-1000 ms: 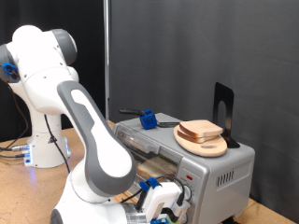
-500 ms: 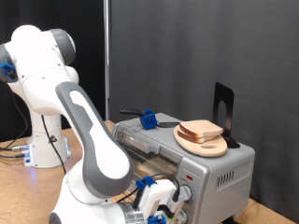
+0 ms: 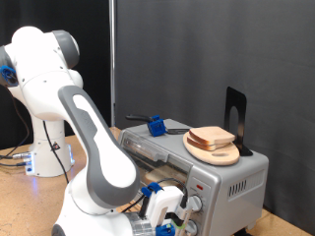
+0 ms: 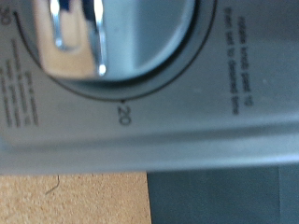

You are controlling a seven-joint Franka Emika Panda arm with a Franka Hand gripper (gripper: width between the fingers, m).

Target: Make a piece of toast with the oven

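The silver-grey oven (image 3: 236,172) stands at the exterior view's lower right. My gripper (image 3: 165,210) is pressed up against its front control panel, low in the view. The wrist view is filled by one round timer knob (image 4: 103,37) with a chrome handle, and by a "20" mark on its dial (image 4: 122,114). My fingers do not show there. Two pale bread slices lie stacked on a round wooden plate (image 3: 219,154) on top of the oven. The arm hides most of the glass door and the inside of the oven.
A blue object (image 3: 156,125) with a black tool lies on the oven top towards the exterior view's left. A black upright stand (image 3: 234,113) is behind the plate. The robot base (image 3: 44,147) stands on a wooden table (image 3: 15,182). A dark curtain is behind.
My hand at the oven's panel has shifted a little towards the exterior view's left and turned slightly. The bread and the plate have not moved.
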